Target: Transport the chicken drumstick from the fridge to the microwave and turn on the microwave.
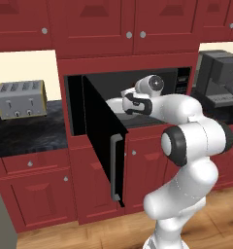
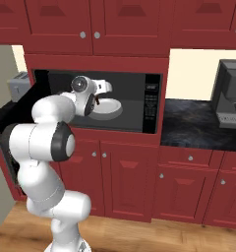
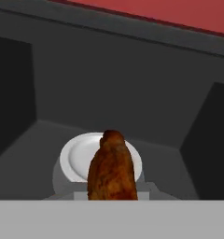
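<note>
Inside the microwave [image 2: 134,101], above its white plate [image 3: 79,156], your gripper [image 2: 104,87] seems clamped on the chicken drumstick [image 3: 112,170] (fingertips hidden); greasy, light, hold mid-length

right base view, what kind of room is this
A kitchen, rendered rather than real: red cabinets run above and below a dark stone counter, a built-in microwave stands open with a white plate inside, and a coffee machine sits on the counter.

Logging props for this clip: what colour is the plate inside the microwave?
White; the plate shows best in the hand view, behind the chicken drumstick.
</note>
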Tool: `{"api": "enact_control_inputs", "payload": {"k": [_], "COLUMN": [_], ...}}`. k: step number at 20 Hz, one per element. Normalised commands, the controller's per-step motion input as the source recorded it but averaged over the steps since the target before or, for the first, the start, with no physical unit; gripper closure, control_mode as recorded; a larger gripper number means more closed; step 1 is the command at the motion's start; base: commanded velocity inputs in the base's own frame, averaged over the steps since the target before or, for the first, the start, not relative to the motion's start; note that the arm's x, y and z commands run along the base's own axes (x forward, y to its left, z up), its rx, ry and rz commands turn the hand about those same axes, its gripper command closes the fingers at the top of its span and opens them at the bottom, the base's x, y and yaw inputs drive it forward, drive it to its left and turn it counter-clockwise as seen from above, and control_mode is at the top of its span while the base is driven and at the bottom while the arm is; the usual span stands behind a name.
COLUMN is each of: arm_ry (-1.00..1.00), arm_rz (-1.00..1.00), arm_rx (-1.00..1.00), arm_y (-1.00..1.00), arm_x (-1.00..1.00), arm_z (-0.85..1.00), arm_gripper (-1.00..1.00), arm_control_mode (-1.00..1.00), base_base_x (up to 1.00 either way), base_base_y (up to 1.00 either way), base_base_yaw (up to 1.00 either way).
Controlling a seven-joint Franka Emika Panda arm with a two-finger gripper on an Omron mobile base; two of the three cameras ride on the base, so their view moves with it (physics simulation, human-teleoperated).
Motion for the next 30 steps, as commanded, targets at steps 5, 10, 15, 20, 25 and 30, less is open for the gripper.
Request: {"api": "enact_control_inputs", "payload": {"k": [5, 10, 15, 20, 25, 30], "arm_ry": [0.0, 0.0, 0.0, 0.0, 0.0, 0.0], "arm_rz": [-0.01, 0.0, -0.01, 0.0, 0.0, 0.0], "arm_rx": [0.0, 0.0, 0.0, 0.0, 0.0, -0.01], "arm_y": [0.07, 0.08, 0.05, 0.03, 0.03, 0.02], "arm_x": [0.43, 0.42, 0.4, 0.38, 0.36, 0.34], "arm_z": [-0.23, -0.26, -0.26, -0.25, -0.28, -0.3], "arm_gripper": [1.0, 1.0, 1.0, 1.0, 1.0, 1.0], "arm_control_mode": [-1.0, -1.0, -1.0, -1.0, -1.0, -1.0], "base_base_x": [0.0, 0.0, 0.0, 0.0, 0.0, 0.0], "base_base_y": [0.0, 0.0, 0.0, 0.0, 0.0, 0.0], "base_base_yaw": [0.0, 0.0, 0.0, 0.0, 0.0, 0.0]}}
